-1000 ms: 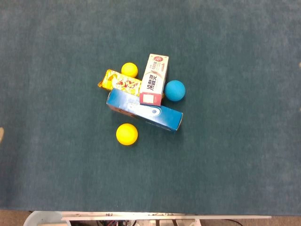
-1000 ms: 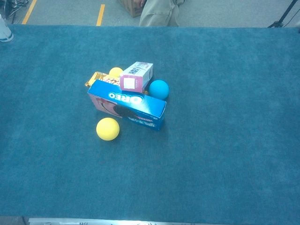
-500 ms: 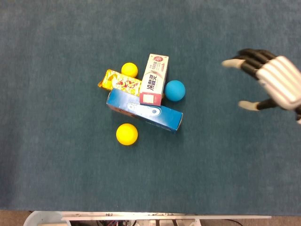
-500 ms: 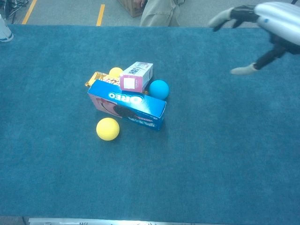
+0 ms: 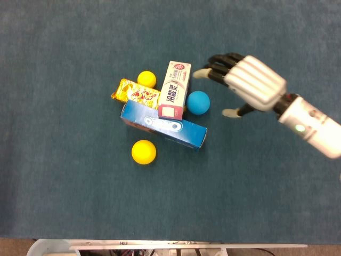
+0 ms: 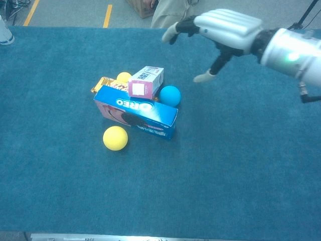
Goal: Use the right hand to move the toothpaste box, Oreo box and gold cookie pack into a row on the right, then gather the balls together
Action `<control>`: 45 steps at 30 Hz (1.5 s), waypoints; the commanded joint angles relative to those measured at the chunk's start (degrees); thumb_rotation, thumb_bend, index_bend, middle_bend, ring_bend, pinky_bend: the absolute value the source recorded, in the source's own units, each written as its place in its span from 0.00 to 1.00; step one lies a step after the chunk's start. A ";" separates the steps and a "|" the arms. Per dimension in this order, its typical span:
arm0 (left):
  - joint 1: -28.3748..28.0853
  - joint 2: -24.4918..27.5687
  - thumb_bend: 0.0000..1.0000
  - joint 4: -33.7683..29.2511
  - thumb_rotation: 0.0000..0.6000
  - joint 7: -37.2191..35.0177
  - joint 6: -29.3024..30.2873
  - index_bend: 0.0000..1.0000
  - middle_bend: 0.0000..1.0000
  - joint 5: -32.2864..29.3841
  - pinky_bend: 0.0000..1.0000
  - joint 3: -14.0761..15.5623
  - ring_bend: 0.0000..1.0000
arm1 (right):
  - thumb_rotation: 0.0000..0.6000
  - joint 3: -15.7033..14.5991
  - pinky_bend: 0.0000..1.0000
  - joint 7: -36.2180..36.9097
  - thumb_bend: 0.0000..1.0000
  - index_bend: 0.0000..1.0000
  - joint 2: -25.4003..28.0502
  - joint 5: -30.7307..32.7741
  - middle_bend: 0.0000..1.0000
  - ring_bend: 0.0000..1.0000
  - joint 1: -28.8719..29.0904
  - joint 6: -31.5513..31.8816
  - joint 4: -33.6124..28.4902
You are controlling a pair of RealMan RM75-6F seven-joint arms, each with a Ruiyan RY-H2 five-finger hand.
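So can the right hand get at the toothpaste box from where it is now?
Probably yes: the right hand is open, just right of the toothpaste box, which lies on top of the pile. The blue ball and one yellow ball sit close beside it.

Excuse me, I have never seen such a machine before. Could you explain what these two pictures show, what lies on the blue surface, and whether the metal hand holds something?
Both pictures show one moment, taken by the robot's own two cameras: the head view looks straight down, the chest view looks forward from lower.

The silver and black mechanical right hand sits at the end of a white arm. It hovers open above the teal carpeted table and holds nothing. The left hand is not visible.

In the middle lies a pile: a long blue Oreo box, a white and pink toothpaste box resting on it, and a shiny gold cookie pack partly under them. Around them are two yellow balls and one blue ball.
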 commanded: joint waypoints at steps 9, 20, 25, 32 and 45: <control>0.65 0.73 0.31 -0.20 1.00 -0.67 0.06 0.07 0.11 -1.00 0.07 -0.05 0.03 | 1.00 0.95 0.21 -1.47 0.00 0.22 -9.39 1.56 0.29 0.14 7.93 -3.80 9.95; 1.09 0.93 0.31 0.08 1.00 -1.19 0.03 0.07 0.10 -2.09 0.07 -0.36 0.03 | 1.00 -1.21 0.21 1.23 0.00 0.22 -14.62 -0.29 0.29 0.14 13.16 -5.55 17.89; 1.16 1.18 0.31 0.13 1.00 -1.39 -0.07 0.07 0.10 -2.19 0.07 -0.42 0.03 | 1.00 -1.95 0.21 2.03 0.00 0.22 -17.42 0.06 0.29 0.14 14.97 -6.51 21.14; 1.61 1.67 0.31 0.20 1.00 -2.09 0.28 0.07 0.10 -2.59 0.07 -0.53 0.03 | 1.00 -2.35 0.21 2.77 0.00 0.24 -19.49 1.59 0.29 0.15 17.64 -9.66 24.49; 2.10 1.66 0.31 0.35 1.00 -2.46 0.74 0.07 0.10 -2.02 0.07 -0.45 0.03 | 1.00 -3.01 0.43 5.43 0.00 0.60 -21.68 2.77 0.54 0.45 18.54 -8.21 27.52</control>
